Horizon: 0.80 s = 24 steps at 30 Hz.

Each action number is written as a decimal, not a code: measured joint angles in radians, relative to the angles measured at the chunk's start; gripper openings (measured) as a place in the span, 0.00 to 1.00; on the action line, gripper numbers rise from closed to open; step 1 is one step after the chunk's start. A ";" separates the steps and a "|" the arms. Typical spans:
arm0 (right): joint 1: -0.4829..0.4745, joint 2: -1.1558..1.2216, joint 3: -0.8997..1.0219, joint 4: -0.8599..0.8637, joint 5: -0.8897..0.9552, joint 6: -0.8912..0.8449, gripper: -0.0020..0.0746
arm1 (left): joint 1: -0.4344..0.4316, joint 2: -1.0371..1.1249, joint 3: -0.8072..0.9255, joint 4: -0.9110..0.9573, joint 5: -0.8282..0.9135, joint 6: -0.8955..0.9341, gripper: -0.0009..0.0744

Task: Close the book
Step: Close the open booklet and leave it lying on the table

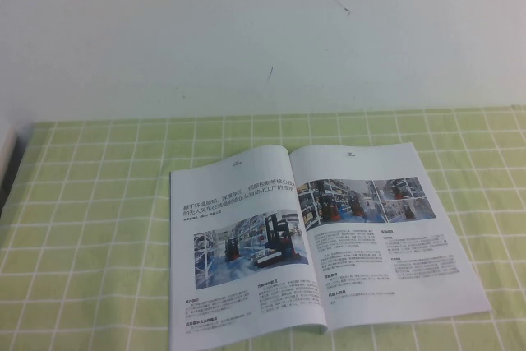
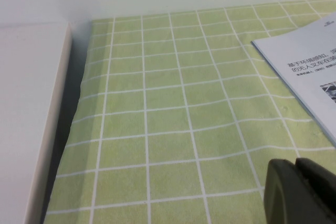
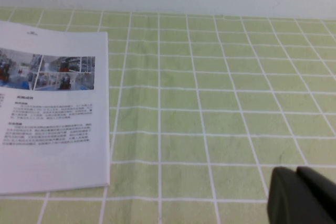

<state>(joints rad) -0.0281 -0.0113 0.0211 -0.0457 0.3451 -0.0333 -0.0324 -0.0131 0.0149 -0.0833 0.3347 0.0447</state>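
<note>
An open book [image 1: 320,236] lies flat on the green checked tablecloth [image 1: 99,203], printed pages with text and warehouse photos facing up. Neither arm shows in the high view. In the left wrist view my left gripper [image 2: 296,169] hovers over bare cloth, shut and empty, with the left page's corner [image 2: 310,72] a short way off. My right gripper [image 3: 295,174] is shut and empty too, over cloth off to the side of the right page [image 3: 52,108]. Neither gripper touches the book.
A white block [image 2: 26,119] borders the cloth at the table's left edge and shows as a sliver [image 1: 4,150] in the high view. A white wall [image 1: 263,30] rises behind the table. Green cloth surrounds the book on all sides.
</note>
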 joint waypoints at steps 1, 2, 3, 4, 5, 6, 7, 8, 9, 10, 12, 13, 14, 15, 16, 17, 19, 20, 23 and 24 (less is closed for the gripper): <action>0.000 0.000 0.000 0.000 0.000 0.000 0.02 | 0.000 0.000 0.000 0.000 0.000 0.000 0.01; 0.000 0.000 0.000 0.000 0.000 0.000 0.02 | 0.000 0.000 0.000 0.000 0.000 0.000 0.01; 0.000 0.000 0.000 0.000 0.000 0.000 0.02 | 0.000 0.000 0.000 0.000 0.000 0.000 0.01; 0.000 0.000 0.000 0.000 0.000 0.000 0.02 | 0.000 0.000 0.000 0.000 0.000 0.000 0.01; 0.000 0.000 0.000 0.000 0.000 0.000 0.02 | 0.000 0.000 0.000 0.000 0.000 0.000 0.01; 0.000 0.000 0.000 0.000 0.000 0.000 0.02 | 0.000 0.000 0.000 0.000 0.000 0.000 0.01; 0.000 0.000 0.000 0.000 0.000 0.000 0.02 | 0.000 0.000 0.000 0.000 -0.002 0.000 0.01; 0.000 0.000 0.000 0.000 -0.005 0.000 0.02 | 0.000 0.000 0.000 0.001 -0.008 0.000 0.01; 0.000 0.000 0.000 0.000 -0.017 0.000 0.02 | 0.000 0.000 0.000 0.003 -0.017 0.000 0.01; 0.000 0.000 0.005 0.000 -0.032 0.000 0.02 | 0.000 0.000 0.004 0.005 -0.035 0.000 0.01; 0.000 0.000 0.008 0.000 -0.100 0.000 0.02 | 0.000 0.000 0.007 0.005 -0.079 0.000 0.01; 0.000 0.000 0.008 0.000 -0.140 0.000 0.02 | 0.000 0.000 0.007 0.007 -0.126 0.000 0.01; 0.000 0.000 0.008 0.000 -0.197 0.000 0.02 | 0.000 0.000 0.007 0.007 -0.182 0.000 0.01; 0.000 0.000 0.008 0.000 -0.259 0.000 0.02 | 0.000 0.000 0.007 0.007 -0.234 0.000 0.01; 0.000 0.000 0.008 0.000 -0.298 0.000 0.02 | 0.000 0.000 0.007 0.007 -0.301 0.000 0.01; 0.000 0.000 0.008 0.000 -0.378 0.000 0.02 | 0.000 0.000 0.007 0.007 -0.370 0.000 0.01; 0.000 0.000 0.008 0.000 -0.495 0.000 0.02 | 0.000 0.000 0.007 0.005 -0.509 0.000 0.01; 0.000 0.000 0.008 0.000 -0.555 0.003 0.02 | 0.000 0.000 0.007 0.005 -0.574 0.000 0.01; 0.000 0.000 0.008 0.000 -0.705 0.005 0.02 | 0.000 0.000 0.007 0.005 -0.727 0.002 0.01; 0.000 0.000 0.008 0.000 -0.745 0.005 0.02 | 0.000 0.000 0.007 0.005 -0.768 0.002 0.01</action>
<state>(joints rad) -0.0281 -0.0113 0.0295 -0.0457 -0.4004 -0.0285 -0.0324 -0.0131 0.0218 -0.0784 -0.4334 0.0467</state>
